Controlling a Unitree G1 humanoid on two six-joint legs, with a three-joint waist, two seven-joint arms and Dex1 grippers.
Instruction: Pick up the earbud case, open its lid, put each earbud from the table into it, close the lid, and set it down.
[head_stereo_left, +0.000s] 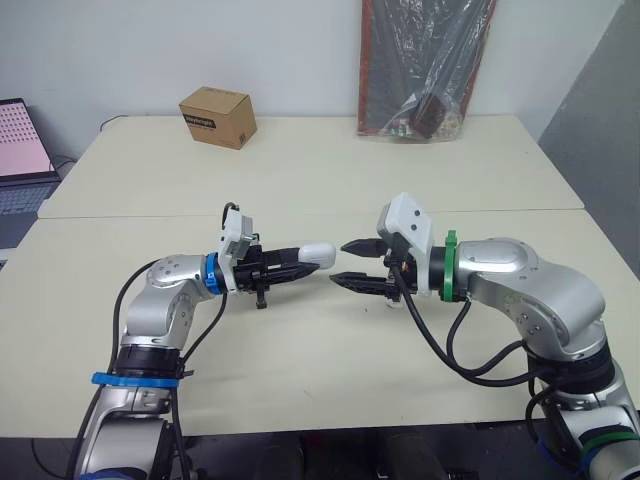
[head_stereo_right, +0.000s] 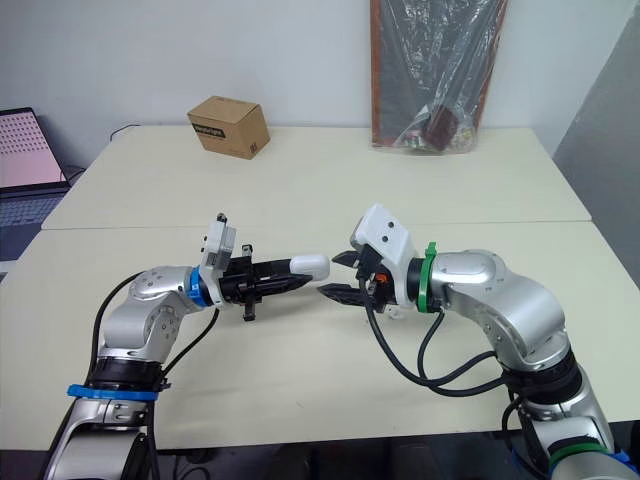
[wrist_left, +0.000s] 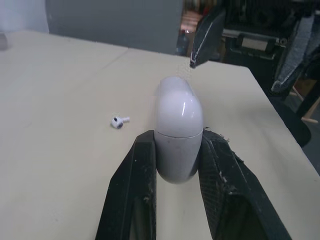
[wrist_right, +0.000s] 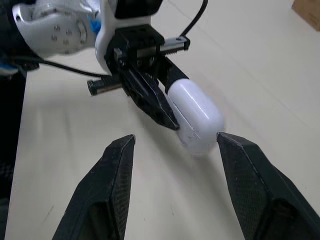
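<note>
The white earbud case (head_stereo_left: 318, 255) is held above the table with its lid closed, its base clamped between the two black fingers of my left gripper (head_stereo_left: 300, 263). The rounded lid end points toward my right gripper (head_stereo_left: 338, 263), which is open a few centimetres away, one finger above and one below the case's level. In the right wrist view the case (wrist_right: 195, 117) sits just beyond the spread fingertips (wrist_right: 125, 145), untouched by them. One small white earbud (wrist_left: 119, 121) lies on the table beside the case.
A cardboard box (head_stereo_left: 218, 117) stands at the back left of the table. A black plastic-wrapped bundle (head_stereo_left: 425, 65) leans on the wall at the back right. A laptop (head_stereo_left: 22, 150) sits off the left edge. A seam (head_stereo_left: 300, 215) crosses the tabletop.
</note>
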